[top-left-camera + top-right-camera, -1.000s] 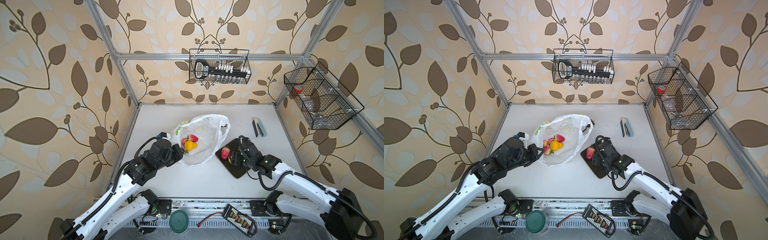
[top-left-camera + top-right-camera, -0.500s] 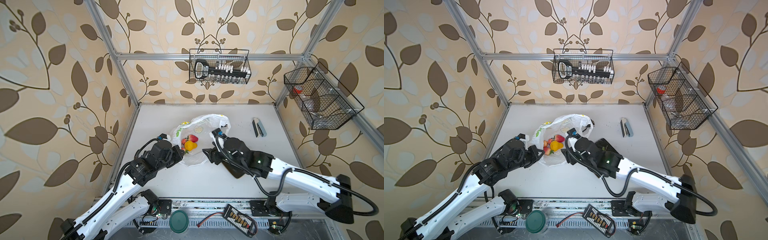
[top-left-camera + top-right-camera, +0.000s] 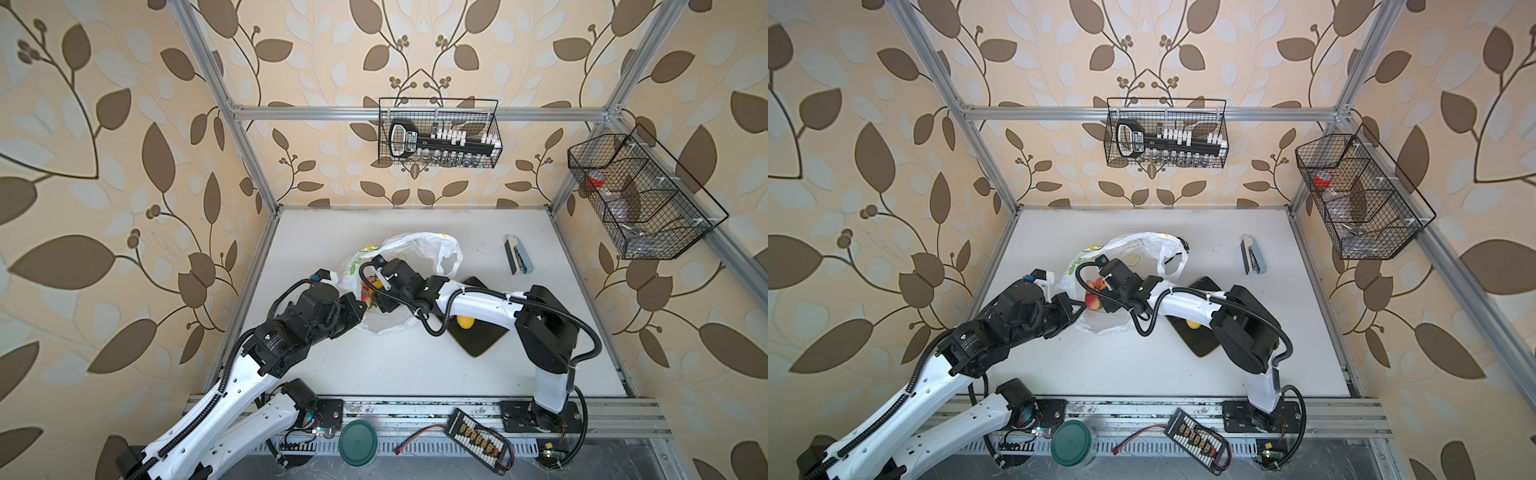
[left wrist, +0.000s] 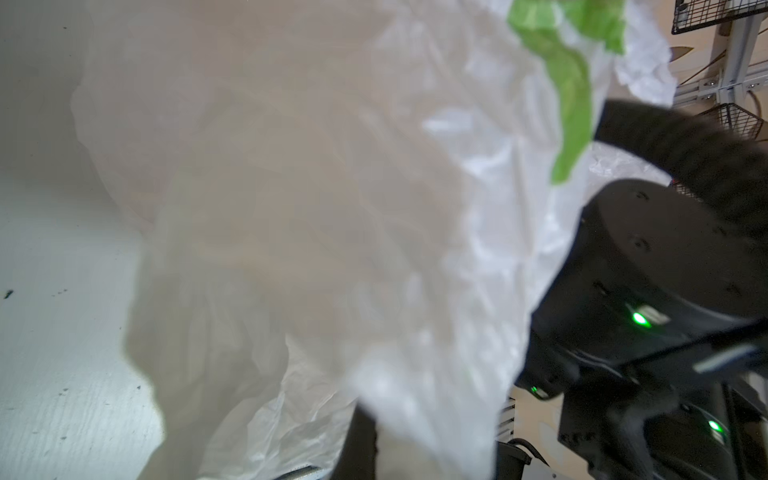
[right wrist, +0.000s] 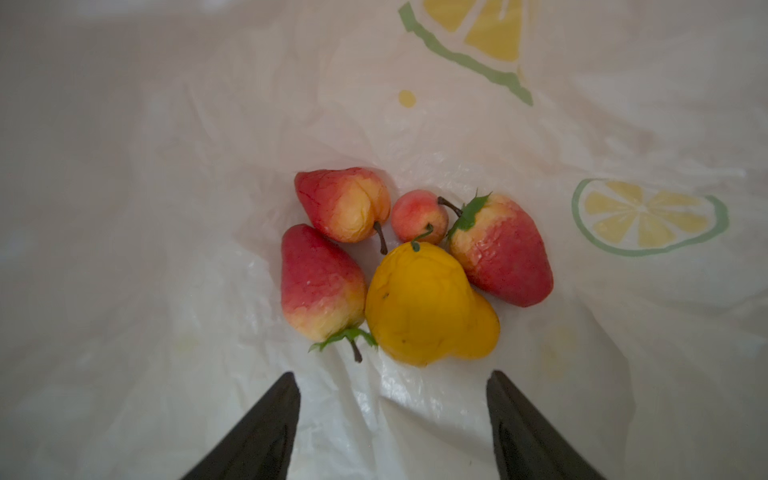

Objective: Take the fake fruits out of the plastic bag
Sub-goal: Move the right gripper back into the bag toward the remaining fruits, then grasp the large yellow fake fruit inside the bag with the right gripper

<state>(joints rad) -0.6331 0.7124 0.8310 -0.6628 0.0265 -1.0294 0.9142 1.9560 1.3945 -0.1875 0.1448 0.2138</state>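
Top views, both alike: white table (image 3: 374, 365) with plastic bag (image 3: 419, 249) lying at centre, mouth gaping at its near-left end. Left gripper (image 3: 360, 306) at the bag's near-left rim, jaws closed, judged to be pinching the film and propping the mouth open; mostly white plastic close up in the left wrist view. Right gripper (image 5: 392, 374) reaching into the mouth from the right, jaws spread wide and empty, poised just short of the pile. Right of the bag, dark board (image 3: 478, 343) partly under the right arm, yellow lemon (image 3: 464, 321) resting on it: at least one fruit out, more perhaps hidden by the arm. Inside, five fake fruits (image 3: 1093, 301) bunched and touching: yellow pear (image 5: 424, 303) nearest the fingertips, two strawberries (image 5: 320, 282) flanking it, red-yellow apple (image 5: 345, 203) and small cherry (image 5: 417, 216) beyond. Roughly early to midway by that count: five left to lift, pear looking the easiest next reach.
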